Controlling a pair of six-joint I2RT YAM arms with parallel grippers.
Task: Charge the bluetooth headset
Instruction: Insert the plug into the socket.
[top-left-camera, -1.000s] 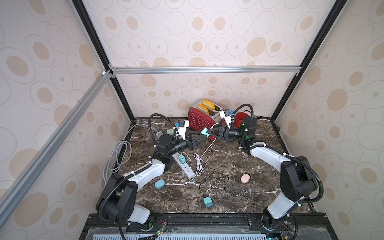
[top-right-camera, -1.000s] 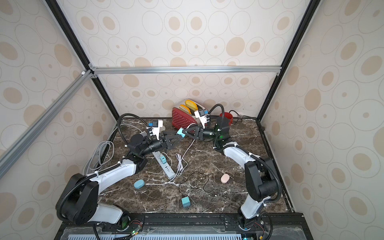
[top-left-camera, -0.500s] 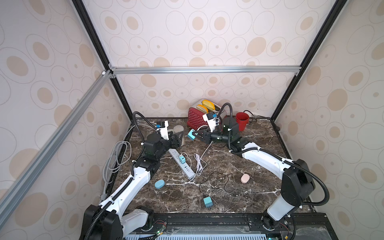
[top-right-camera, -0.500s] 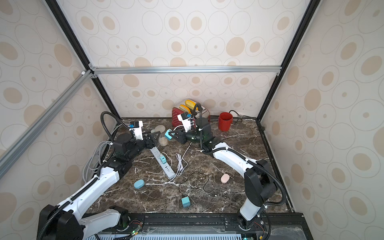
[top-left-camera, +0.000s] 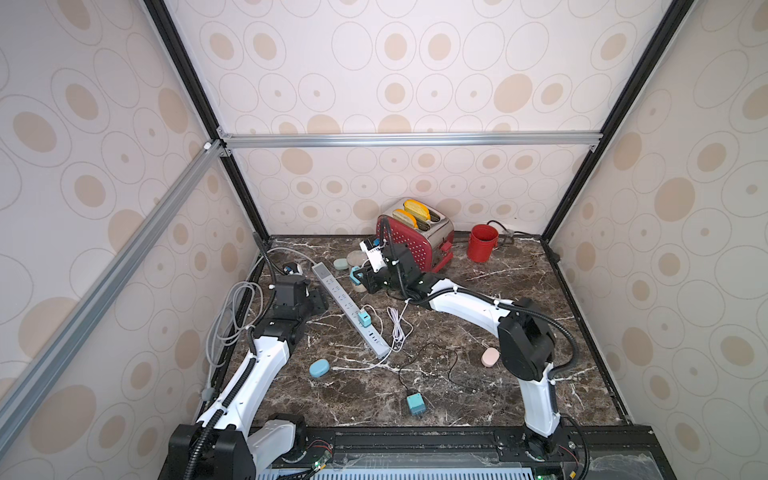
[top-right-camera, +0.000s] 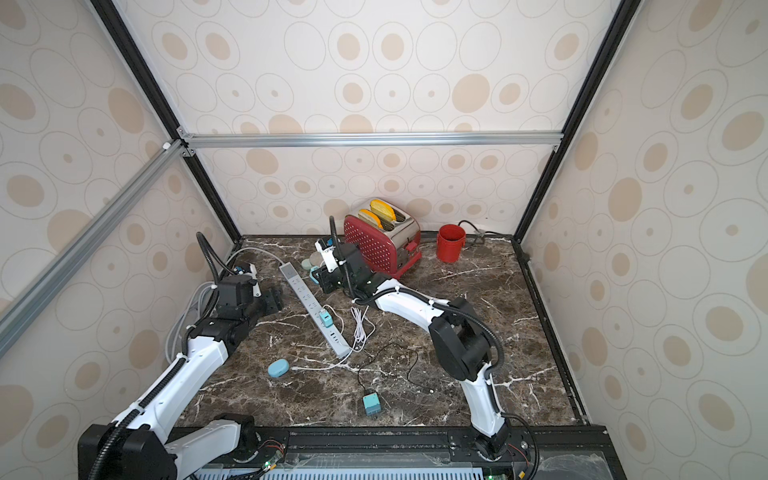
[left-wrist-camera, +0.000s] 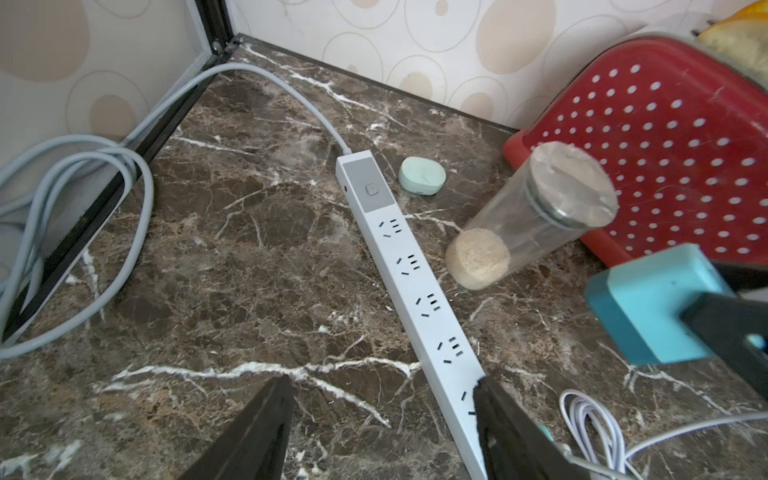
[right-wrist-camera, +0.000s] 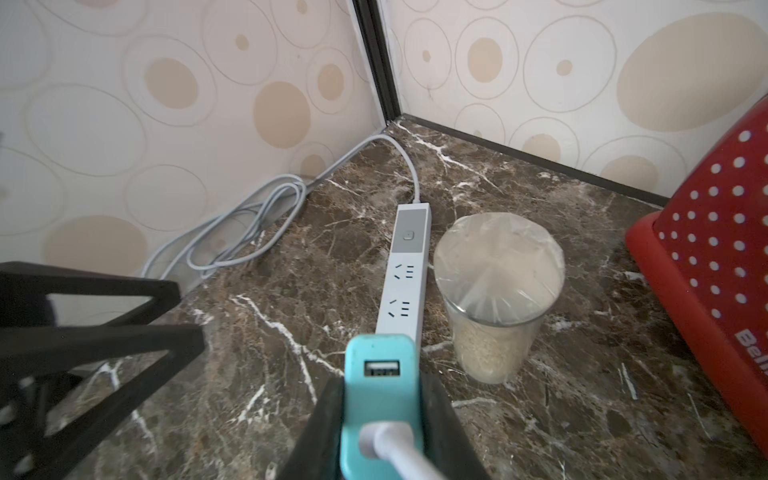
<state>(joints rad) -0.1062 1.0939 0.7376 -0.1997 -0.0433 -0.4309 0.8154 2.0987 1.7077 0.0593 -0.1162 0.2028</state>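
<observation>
My right gripper (right-wrist-camera: 380, 386) is shut on a teal USB charger (right-wrist-camera: 380, 353) with a white cable (top-left-camera: 398, 328) plugged into it. It holds the charger well above the table beside the far half of the white power strip (top-left-camera: 347, 305), next to a jar of grains (right-wrist-camera: 494, 291). The cable trails across the table toward a blue oval headset case (top-left-camera: 319, 368) at the front left. My left gripper (left-wrist-camera: 382, 384) stands open and empty just left of the strip, one finger over the strip's edge. In both top views the charger (top-right-camera: 314, 273) shows at the right gripper's tip.
A second teal charger (top-left-camera: 364, 319) is plugged into the strip. A third (top-left-camera: 414, 404) lies near the front with a black cable. A mint case (left-wrist-camera: 422, 175), a pink case (top-left-camera: 490, 356), a red toaster (top-left-camera: 415, 237) and a red cup (top-left-camera: 482, 243) stand around. Grey cord (top-left-camera: 228, 316) coils at the left wall.
The grippers, close together in mid-air a second ago, have parted. My left arm drew back toward the left wall, open. My right arm carried the charger left and down toward the strip.
</observation>
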